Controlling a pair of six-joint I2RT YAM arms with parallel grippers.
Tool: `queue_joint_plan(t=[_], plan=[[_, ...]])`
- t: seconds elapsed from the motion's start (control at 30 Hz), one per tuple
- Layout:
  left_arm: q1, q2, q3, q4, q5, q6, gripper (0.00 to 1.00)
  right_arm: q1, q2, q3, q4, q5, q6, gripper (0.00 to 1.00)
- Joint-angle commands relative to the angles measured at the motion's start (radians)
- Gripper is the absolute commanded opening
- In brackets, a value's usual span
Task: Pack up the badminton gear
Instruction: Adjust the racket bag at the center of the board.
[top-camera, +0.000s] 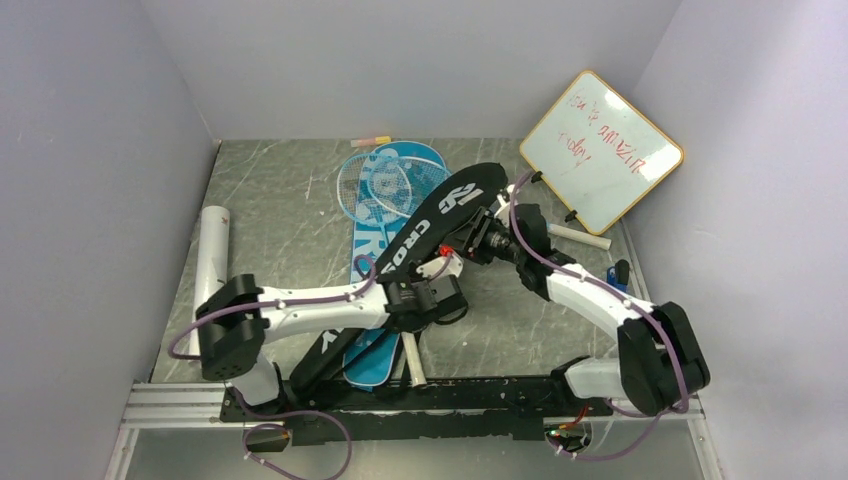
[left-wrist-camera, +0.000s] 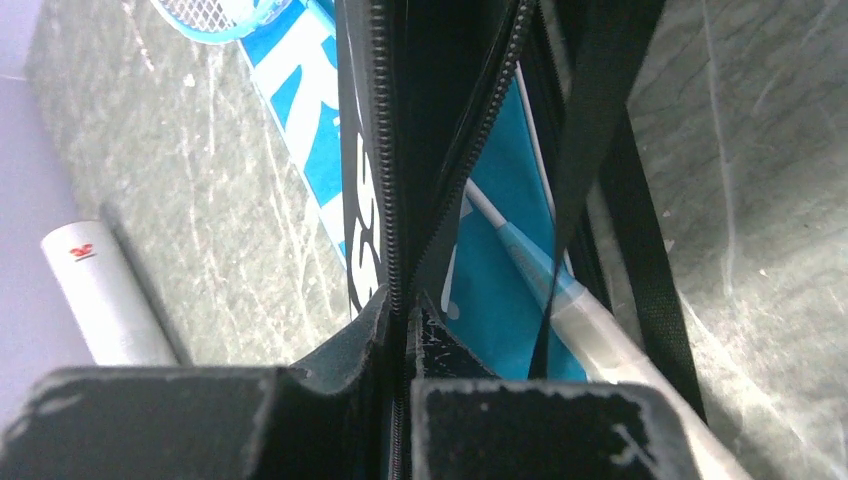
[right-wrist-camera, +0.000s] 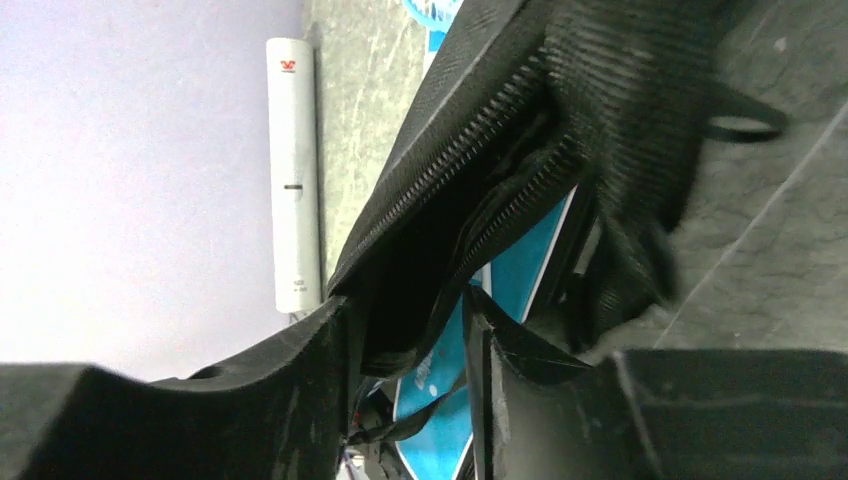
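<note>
**Left pincer clamps the black bag's zip; right pincer stands apart**

Start with the lettering. The black bag (top-camera: 440, 215) lies aslant across the middle of the table (top-camera: 280, 200), and white capitals run up it: "CROS" is what I can read, with a white emblem at the wide end that I can't make out. Under it is the blue bag (top-camera: 368, 245), also in white capitals, only "CR" clear of the black one. The whiteboard (top-camera: 600, 150) leans in the far right corner, covered in red handwriting I can't read. The tube (top-camera: 212, 250) lies along the left edge with a small red logo near one end, too small to read.

The left gripper (left-wrist-camera: 400, 330) is closed tight on the black bag's edge, the zip teeth running straight into the pinch. The right gripper (right-wrist-camera: 410, 330) is up at the bag's wide end, fingers parted, with the zip edge lying in the gap. I can't tell whether the pads touch it.

A light-blue racket (top-camera: 385, 185) rests on the blue bag, its head at the far end and its shaft running down the bag.

The tabletop is grey stone-patterned with pale veins. Plain pale walls (top-camera: 100, 150) close in on three sides.
</note>
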Motion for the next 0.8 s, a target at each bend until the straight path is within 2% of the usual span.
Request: queue_joint_plan(t=[0.0, 0.17, 0.4, 0.63, 0.77], plan=[[0.054, -0.143, -0.015, 0.052, 0.121, 0.075, 0.05, -0.049, -0.097, 0.052, -0.028, 0.043, -0.104, 0.45], [0.128, -0.231, -0.025, 0.084, 0.302, 0.100, 0.05, -0.218, -0.161, 0.063, -0.118, 0.028, -0.192, 0.37], [0.143, -0.259, -0.024, 0.083, 0.351, 0.096, 0.05, -0.330, -0.218, 0.065, -0.180, 0.085, -0.303, 0.33], [0.153, -0.283, -0.014, 0.093, 0.384, 0.110, 0.05, -0.335, -0.212, -0.025, 0.004, -0.007, -0.372, 0.36], [0.161, -0.304, 0.001, 0.098, 0.413, 0.116, 0.05, -0.335, -0.210, -0.061, 0.073, -0.010, -0.404, 0.36]])
